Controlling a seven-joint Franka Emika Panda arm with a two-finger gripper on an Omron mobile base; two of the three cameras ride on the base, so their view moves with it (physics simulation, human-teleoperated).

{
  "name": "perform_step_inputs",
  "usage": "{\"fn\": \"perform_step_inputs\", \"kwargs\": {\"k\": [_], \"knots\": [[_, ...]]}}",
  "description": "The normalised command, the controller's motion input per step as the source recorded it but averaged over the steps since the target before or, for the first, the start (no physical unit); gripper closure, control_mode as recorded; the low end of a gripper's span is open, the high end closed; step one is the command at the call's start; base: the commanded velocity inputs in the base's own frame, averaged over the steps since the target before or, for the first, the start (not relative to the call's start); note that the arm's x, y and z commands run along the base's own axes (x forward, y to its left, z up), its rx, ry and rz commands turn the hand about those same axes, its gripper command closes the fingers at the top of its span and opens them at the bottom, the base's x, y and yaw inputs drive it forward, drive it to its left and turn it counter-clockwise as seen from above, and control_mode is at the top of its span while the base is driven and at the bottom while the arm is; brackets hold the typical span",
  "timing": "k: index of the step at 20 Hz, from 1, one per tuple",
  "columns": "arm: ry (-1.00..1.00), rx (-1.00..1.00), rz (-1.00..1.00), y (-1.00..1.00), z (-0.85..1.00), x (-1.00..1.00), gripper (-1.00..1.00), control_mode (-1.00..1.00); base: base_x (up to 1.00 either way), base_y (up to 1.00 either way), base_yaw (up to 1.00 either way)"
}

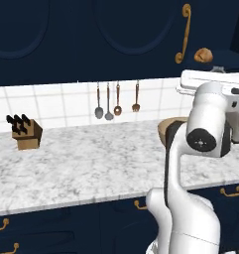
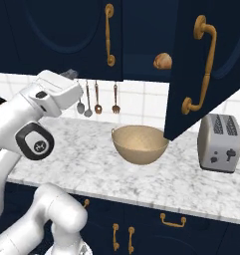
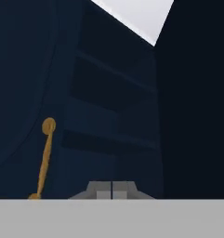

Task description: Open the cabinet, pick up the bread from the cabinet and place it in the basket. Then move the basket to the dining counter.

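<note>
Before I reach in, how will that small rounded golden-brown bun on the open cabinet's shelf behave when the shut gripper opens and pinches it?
The small rounded golden-brown bun sits alone near the shelf's front edge, so a nudge may roll it off. Its domed shape probably gives the fingers little flat surface, so it could slip. It looks small and likely light, easy to lift.

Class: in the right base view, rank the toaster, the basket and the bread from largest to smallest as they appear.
1. Basket, the widest.
2. Toaster, narrower but taller, so close to the basket; the order is not certain.
3. Bread, clearly the smallest, though it sits farther back in the cabinet.
</note>
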Motion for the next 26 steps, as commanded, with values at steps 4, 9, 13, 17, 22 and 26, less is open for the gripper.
{"fn": "perform_step_inputs", "kwargs": {"k": [4,9,13,17,22,26], "knots": [[-0.02,0.01,0.3,-0.1,0.01,0.33,1.0,-1.0,0.0,0.0,0.0],[0.01,0.01,0.22,-0.17,0.15,0.03,1.0,-1.0,0.0,0.0,0.0],[0.01,0.04,0.21,0.0,0.26,0.01,-1.0,-1.0,0.0,0.0,0.0],[0.0,0.13,0.23,0.0,0.1,0.0,-1.0,-1.0,0.0,0.0,0.0],[0.08,0.06,0.1,0.06,0.0,0.33,-1.0,-1.0,0.0,0.0,0.0],[0.2,0.0,0.0,0.33,0.12,0.35,-1.0,-1.0,0.0,0.0,0.0]]}}
